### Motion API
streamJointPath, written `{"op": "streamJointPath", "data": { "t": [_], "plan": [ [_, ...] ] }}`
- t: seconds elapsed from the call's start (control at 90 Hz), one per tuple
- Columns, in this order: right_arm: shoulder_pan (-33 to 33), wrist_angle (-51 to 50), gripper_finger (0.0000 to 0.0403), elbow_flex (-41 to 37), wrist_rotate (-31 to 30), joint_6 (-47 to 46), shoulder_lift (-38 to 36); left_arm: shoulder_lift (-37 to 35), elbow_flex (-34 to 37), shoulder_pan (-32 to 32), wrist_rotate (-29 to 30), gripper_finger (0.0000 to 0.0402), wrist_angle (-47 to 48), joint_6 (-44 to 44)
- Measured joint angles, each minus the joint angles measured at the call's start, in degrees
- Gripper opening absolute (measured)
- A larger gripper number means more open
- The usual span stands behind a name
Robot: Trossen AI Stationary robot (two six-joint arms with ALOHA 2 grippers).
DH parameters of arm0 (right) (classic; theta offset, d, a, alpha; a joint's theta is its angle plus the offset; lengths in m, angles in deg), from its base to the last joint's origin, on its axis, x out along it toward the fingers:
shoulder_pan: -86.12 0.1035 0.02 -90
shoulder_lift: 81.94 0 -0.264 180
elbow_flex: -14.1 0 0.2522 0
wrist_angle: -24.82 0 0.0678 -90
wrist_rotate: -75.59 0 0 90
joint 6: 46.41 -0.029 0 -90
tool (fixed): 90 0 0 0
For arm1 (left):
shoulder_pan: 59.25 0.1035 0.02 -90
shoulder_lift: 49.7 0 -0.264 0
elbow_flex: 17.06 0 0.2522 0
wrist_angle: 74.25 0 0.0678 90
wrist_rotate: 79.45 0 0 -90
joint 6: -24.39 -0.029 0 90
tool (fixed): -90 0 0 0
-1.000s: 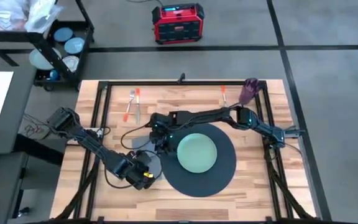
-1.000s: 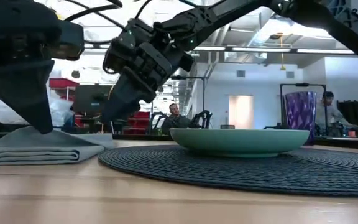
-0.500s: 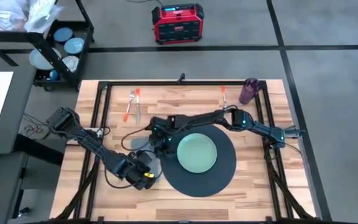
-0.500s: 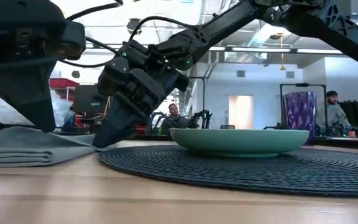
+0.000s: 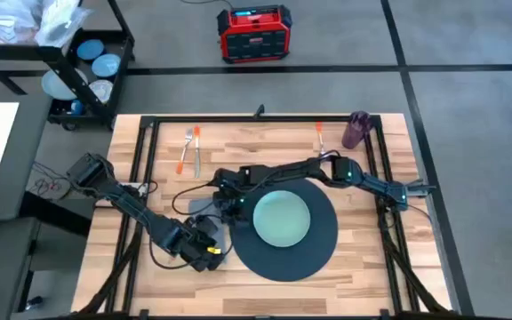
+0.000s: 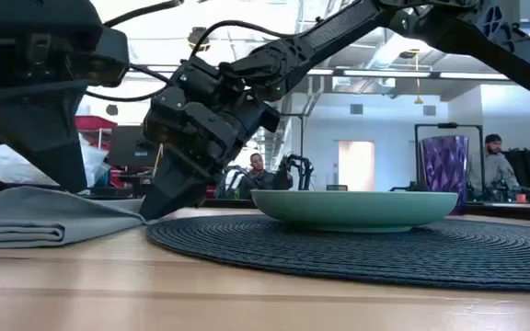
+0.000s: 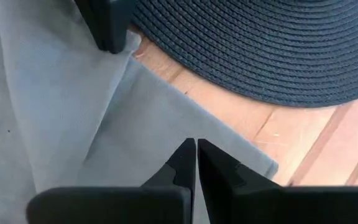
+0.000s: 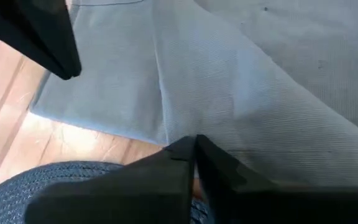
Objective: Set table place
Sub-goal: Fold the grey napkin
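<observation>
A grey napkin [image 5: 201,212] lies on the table [image 5: 265,147] with a raised fold in it, its right edge beside the dark round mat [image 5: 320,242]. The pale green plate [image 5: 281,218] stands on the mat. My left gripper [image 5: 204,236] is shut, with its tips above the napkin's near part [image 7: 73,124]. My right gripper [image 5: 227,205] is shut at the napkin's edge next to the mat. An orange-handled fork [image 5: 183,151] and knife [image 5: 195,153] lie at the far left. A spoon [image 5: 320,135] and a purple cup [image 5: 356,130] are at the far right. My left gripper holds its shut fingertips [image 7: 185,163] above the napkin's top surface [image 7: 166,134], coming steeply from above. The napkin lies on the table with a raised fold; I see no cloth between the fingers. My right gripper touches the napkin's edge nearest the mat [image 8: 166,138] with shut fingertips [image 8: 182,152], slanting down from the table's right. The cloth there rests on the wood.
A black frame rail [image 5: 149,169] runs around the table top. Beyond the far left corner stands a black cart with blue plates [image 5: 87,67], and a red box [image 5: 254,34] sits on the floor. People [image 6: 260,170] show in the room behind.
My right gripper has come down and a little toward the table's near edge, from above the napkin onto its edge beside the mat. The napkin has a raised fold.
</observation>
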Motion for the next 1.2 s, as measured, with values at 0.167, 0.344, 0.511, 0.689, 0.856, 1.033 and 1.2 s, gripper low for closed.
{"op": "streamJointPath", "data": {
  "t": [0.167,0.344,0.511,0.689,0.856,1.033,1.2],
  "plan": [
    [-0.2,-1.4,0.0000,-0.2,-1.4,0.1,-1.3,0.8,0.0,0.0,0.2,0.0000,-0.5,0.0],
    [-0.4,-1.9,0.0000,-0.4,-4.1,1.0,-4.8,3.6,0.0,0.0,0.3,0.0000,-2.9,-0.4],
    [-1.1,-2.2,0.0000,-0.3,-5.2,1.6,-8.3,7.7,-0.2,0.5,-2.0,0.0000,-8.1,-2.8],
    [-1.6,-6.8,0.0001,-0.3,-4.8,3.7,-8.8,8.6,-0.2,0.8,-2.2,0.0000,-10.7,-5.0],
    [-2.7,-16.6,0.0014,-0.3,-4.3,8.8,-8.0,8.6,-0.2,0.6,-2.3,0.0000,-10.0,-4.1],
    [-3.5,-16.4,0.0057,-1.1,-4.3,8.8,-7.8,8.6,-0.2,0.6,-2.4,0.0000,-9.7,-3.9],
    [-3.2,-14.0,0.0088,-1.3,-4.2,8.4,-7.8,8.6,-0.1,0.5,-2.4,0.0000,-9.7,-3.4]
  ]
}}
